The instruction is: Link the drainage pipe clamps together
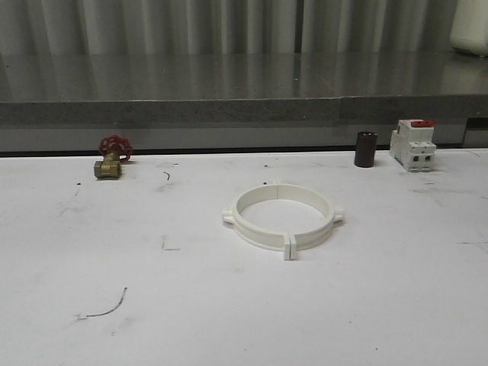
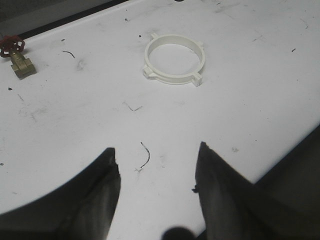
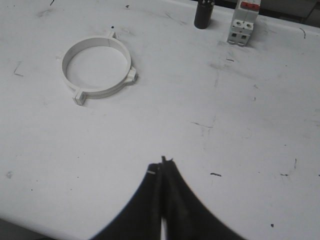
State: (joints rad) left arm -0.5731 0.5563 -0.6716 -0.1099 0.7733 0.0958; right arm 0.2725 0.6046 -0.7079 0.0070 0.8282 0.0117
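The two white drainage pipe clamps (image 1: 282,217) lie on the white table as one closed ring, their end tabs meeting at the front and the back. The same ring of drainage pipe clamps (image 2: 174,60) lies well ahead of my left gripper (image 2: 156,152), which is open with bare table between its dark fingers. In the right wrist view the drainage pipe clamps (image 3: 96,70) lie far from my right gripper (image 3: 162,162), which is shut with nothing in it.
A brass valve with a red handwheel (image 1: 112,157) sits at the back left. A dark cylinder (image 1: 365,149) and a white red-topped switch (image 1: 412,143) stand at the back right. A grey ledge (image 1: 244,110) runs behind the table.
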